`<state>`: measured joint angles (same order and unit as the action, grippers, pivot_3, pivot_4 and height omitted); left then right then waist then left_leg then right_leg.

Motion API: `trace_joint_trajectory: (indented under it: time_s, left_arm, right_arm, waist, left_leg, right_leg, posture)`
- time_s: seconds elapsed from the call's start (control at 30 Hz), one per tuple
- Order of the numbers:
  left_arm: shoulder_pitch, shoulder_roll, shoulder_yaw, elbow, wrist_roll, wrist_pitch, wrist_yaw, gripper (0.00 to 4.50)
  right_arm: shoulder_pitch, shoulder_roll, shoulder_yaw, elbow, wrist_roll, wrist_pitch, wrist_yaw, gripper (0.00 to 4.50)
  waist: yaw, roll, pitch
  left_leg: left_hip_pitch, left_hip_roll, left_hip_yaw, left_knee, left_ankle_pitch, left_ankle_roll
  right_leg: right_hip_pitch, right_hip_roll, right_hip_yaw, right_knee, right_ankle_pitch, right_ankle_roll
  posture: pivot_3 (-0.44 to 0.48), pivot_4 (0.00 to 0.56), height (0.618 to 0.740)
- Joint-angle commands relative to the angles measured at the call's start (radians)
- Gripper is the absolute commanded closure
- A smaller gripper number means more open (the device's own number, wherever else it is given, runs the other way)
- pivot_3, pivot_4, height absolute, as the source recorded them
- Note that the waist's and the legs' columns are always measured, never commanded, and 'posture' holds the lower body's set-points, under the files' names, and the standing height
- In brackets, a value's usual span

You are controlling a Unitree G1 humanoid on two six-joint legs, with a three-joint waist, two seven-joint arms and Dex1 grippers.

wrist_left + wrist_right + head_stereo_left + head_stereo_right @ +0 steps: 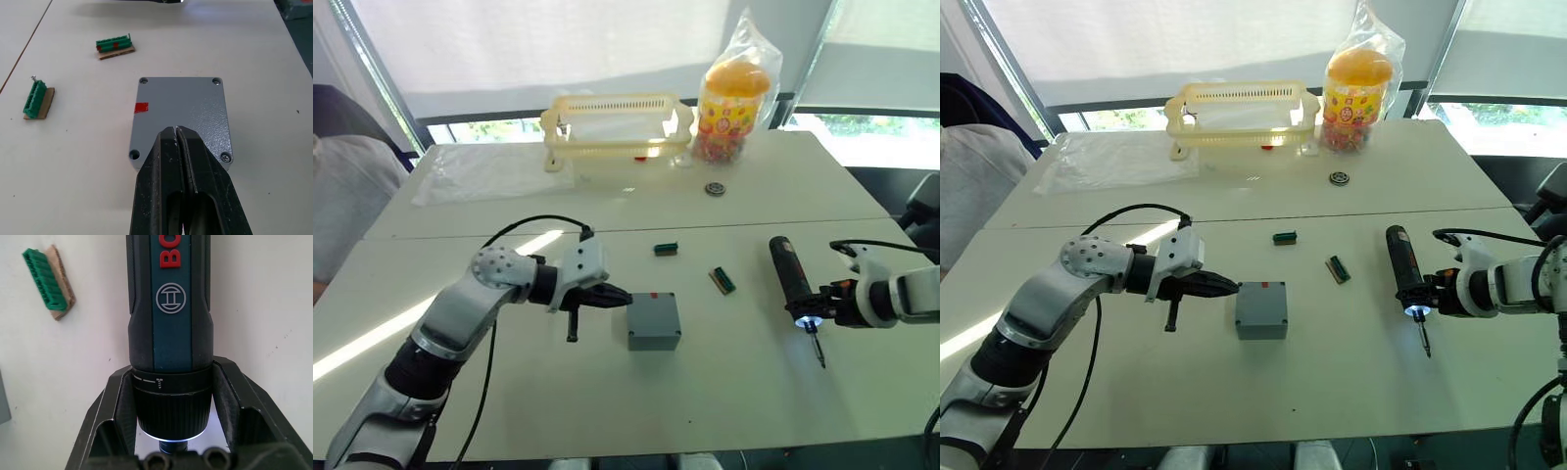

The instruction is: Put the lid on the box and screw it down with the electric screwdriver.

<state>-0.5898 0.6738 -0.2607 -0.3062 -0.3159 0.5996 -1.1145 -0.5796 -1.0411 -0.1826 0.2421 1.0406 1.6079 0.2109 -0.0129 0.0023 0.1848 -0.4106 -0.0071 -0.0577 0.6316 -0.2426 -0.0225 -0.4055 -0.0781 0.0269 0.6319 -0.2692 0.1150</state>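
A person's grey sleeve (342,196) showed at the far left edge, beside the table (754,411). A clear plastic sheet (489,171) lay at the table's far left corner. Next to it stood a yellow basket (617,125), and right of that a bagged jar (736,93) of sweets with an orange top.

The left gripper (176,131) reached in from the left with its fingers (161,166) pressed together, holding nothing. Their tips sat at the left edge of the box (653,321), over the lid (181,112); whether they touched it could not be told. The lid already lay on the box, with screw holes at its corners and a red mark (141,107) near one side. The box rested near the table's middle.

Beyond the box lay two green connectors, one (666,249) further back and one (722,280) to the right. A small round metal part (715,188) lay further back still, near the jar.

The screwdriver (790,276) was to the right, well apart from the box, its bit (817,350) pointing toward the near edge and its tip light (807,321) glowing. The right gripper (171,396) was clamped on the screwdriver's collar, one finger (110,406) on each side.
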Motion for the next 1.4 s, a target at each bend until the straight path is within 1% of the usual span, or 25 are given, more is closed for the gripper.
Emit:
trace_joint_trajectory:
  time_s: [0.03, 0.07, 0.1, 0.13, 0.2, 0.27, 0.33, 0.4, 0.47, 0.53, 0.63, 0.73, 0.83, 0.93, 1.0, 1.13, 1.4]
  left_arm:
    - [0.003, 0.004, 0.013, 0.012, 0.015, -0.027, 0.017, 4.50]
    - [0.005, 0.006, 0.013, 0.021, 0.022, -0.035, 0.022, 4.50]
    - [0.007, 0.005, 0.021, 0.042, 0.027, -0.037, 0.031, 4.50]
    - [0.005, 0.002, 0.033, 0.073, 0.032, -0.043, 0.043, 4.50]
    - [-0.005, -0.002, 0.059, 0.161, 0.048, -0.066, 0.069, 4.50]
    - [-0.003, 0.004, 0.067, 0.217, 0.056, -0.098, 0.065, 4.50]
    - [0.012, 0.004, 0.066, 0.240, 0.046, -0.104, 0.043, 4.50]
    - [0.029, -0.002, 0.053, 0.248, 0.039, -0.106, 0.024, 4.50]
    - [0.041, -0.011, 0.033, 0.255, 0.044, -0.112, 0.010, 4.50]
    - [0.046, -0.024, 0.015, 0.266, 0.055, -0.121, 0.001, 4.50]
    - [0.037, -0.061, -0.020, 0.287, 0.069, -0.121, -0.003, 4.50]
    - [0.033, -0.085, -0.063, 0.278, 0.090, -0.115, -0.011, 4.50]
    - [0.035, -0.086, -0.098, 0.262, 0.105, -0.122, -0.033, 4.50]
    - [0.020, -0.104, -0.112, 0.285, 0.111, -0.128, -0.040, 4.50]
    - [0.006, -0.118, -0.125, 0.316, 0.132, -0.150, -0.040, 4.50]
    - [-0.031, -0.150, -0.159, 0.399, 0.211, -0.241, -0.014, 4.50]
    - [-0.106, -0.226, -0.187, 0.575, 0.304, -0.406, -0.024, 4.50]
  right_arm:
    - [-0.041, -0.005, 0.009, 0.004, -0.070, -0.006, 0.058, 1.30]
    - [-0.045, -0.001, 0.015, 0.005, -0.087, -0.006, 0.071, 0.85]
    - [-0.044, 0.002, 0.018, -0.002, -0.105, -0.013, 0.080, 0.28]
    - [-0.047, 0.008, 0.010, -0.007, -0.125, -0.019, 0.079, 0.01]
    - [-0.055, -0.001, 0.010, -0.037, -0.174, -0.099, 0.106, 0.01]
    - [-0.069, -0.021, 0.018, -0.088, -0.230, -0.231, 0.162, 0.01]
    - [-0.089, -0.010, -0.022, -0.162, -0.223, -0.326, 0.237, 0.01]
    - [-0.065, 0.005, -0.065, -0.260, -0.181, -0.366, 0.311, 0.01]
    - [0.024, 0.013, -0.092, -0.413, -0.135, -0.401, 0.397, 0.01]
    - [0.125, 0.016, -0.099, -0.543, -0.105, -0.410, 0.447, 0.01]
    - [0.310, 0.097, -0.079, -0.758, -0.033, -0.405, 0.432, 0.01]
    - [0.465, 0.151, 0.020, -0.876, -0.124, -0.480, 0.403, 0.01]
    - [0.529, 0.191, 0.084, -0.911, -0.180, -0.527, 0.376, 0.01]
    - [0.541, 0.238, 0.145, -0.920, -0.218, -0.556, 0.351, 0.01]
    - [0.529, 0.281, 0.173, -0.904, -0.232, -0.570, 0.336, 0.01]
    - [0.502, 0.339, 0.209, -0.874, -0.251, -0.606, 0.349, 0.01]
    - [0.456, 0.363, 0.312, -0.886, -0.258, -0.582, 0.384, 0.01]
  waist:
    - [0.001, 0.000, 0.000]
    - [0.000, 0.000, 0.000]
    - [0.000, 0.000, 0.000]
    - [0.000, 0.000, 0.000]
    - [0.000, 0.000, 0.000]
    - [-0.004, 0.000, 0.000]
    - [-0.009, 0.000, 0.000]
    - [-0.007, 0.000, 0.000]
    - [-0.003, 0.000, -0.001]
    - [0.008, -0.003, -0.001]
    - [0.021, -0.004, -0.001]
    - [0.025, -0.003, 0.000]
    - [0.017, -0.004, 0.000]
    - [0.008, -0.004, 0.000]
    - [0.004, -0.004, 0.000]
    - [0.004, -0.004, 0.000]
    - [0.004, -0.004, 0.000]
  left_leg:
    - [0.000, 0.000, 0.000, 0.000, 0.000, 0.000]
    - [0.000, 0.000, 0.000, 0.000, 0.000, 0.000]
    - [0.000, 0.000, 0.000, 0.000, 0.000, 0.000]
    - [0.000, 0.000, 0.000, 0.000, 0.000, 0.000]
    - [0.000, 0.000, 0.000, 0.000, 0.000, 0.000]
    - [0.000, 0.000, 0.000, 0.001, 0.000, 0.000]
    - [0.000, 0.000, 0.000, 0.001, 0.000, 0.000]
    - [0.000, 0.000, 0.000, 0.001, 0.000, 0.000]
    - [0.000, 0.000, -0.001, 0.000, 0.000, 0.000]
    - [0.000, 0.001, -0.004, -0.001, 0.000, 0.000]
    - [-0.001, 0.001, -0.004, 0.000, 0.000, 0.000]
    - [-0.001, 0.000, -0.003, 0.003, 0.000, 0.000]
    - [-0.001, -0.001, -0.003, 0.006, 0.000, -0.001]
    - [0.003, 0.000, -0.003, 0.009, 0.000, -0.001]
    - [0.003, 0.000, -0.004, 0.010, 0.000, -0.001]
    - [0.002, 0.000, -0.004, 0.011, 0.000, -0.001]
    - [0.002, -0.001, -0.005, 0.012, 0.000, 0.000]
  right_leg:
    - [0.000, 0.000, 0.000, 0.000, 0.000, 0.000]
    - [0.000, 0.000, 0.000, 0.000, 0.000, 0.000]
    - [0.000, 0.000, 0.000, 0.000, 0.000, 0.000]
    - [0.000, 0.000, 0.000, 0.000, 0.000, 0.000]
    - [0.000, 0.000, 0.000, 0.000, 0.000, 0.000]
    - [0.000, 0.000, 0.000, 0.001, 0.000, 0.000]
    - [0.000, 0.000, 0.000, 0.001, 0.000, 0.001]
    - [-0.001, 0.000, 0.000, 0.001, 0.000, 0.001]
    - [0.000, 0.000, -0.001, 0.001, 0.001, 0.001]
    - [0.000, 0.001, -0.003, 0.001, 0.000, 0.001]
    - [0.001, 0.000, -0.004, 0.000, 0.000, 0.002]
    - [0.002, -0.001, -0.003, 0.001, 0.000, 0.002]
    - [0.003, -0.001, -0.002, 0.001, 0.000, 0.001]
    - [0.008, -0.001, -0.002, 0.001, 0.001, -0.001]
    - [0.008, 0.000, -0.003, 0.001, -0.001, -0.003]
    - [0.009, 0.000, -0.003, 0.001, 0.001, 0.000]
    - [0.009, 0.000, -0.003, 0.001, 0.001, 0.001]
  posture:
    - [0.000, 0.150, 0.740]
    - [0.000, 0.150, 0.740]
    - [0.000, 0.150, 0.740]
    - [0.000, 0.150, 0.740]
    - [0.000, 0.150, 0.740]
    - [0.000, 0.150, 0.740]
    - [0.000, 0.150, 0.740]
    - [0.000, 0.150, 0.740]
    - [0.000, 0.150, 0.740]
    - [0.000, 0.150, 0.740]
    - [0.000, 0.150, 0.740]
    - [0.000, 0.150, 0.740]
    - [0.000, 0.150, 0.740]
    - [0.000, 0.150, 0.740]
    - [0.000, 0.150, 0.740]
    - [0.000, 0.150, 0.740]
    - [0.000, 0.150, 0.740]
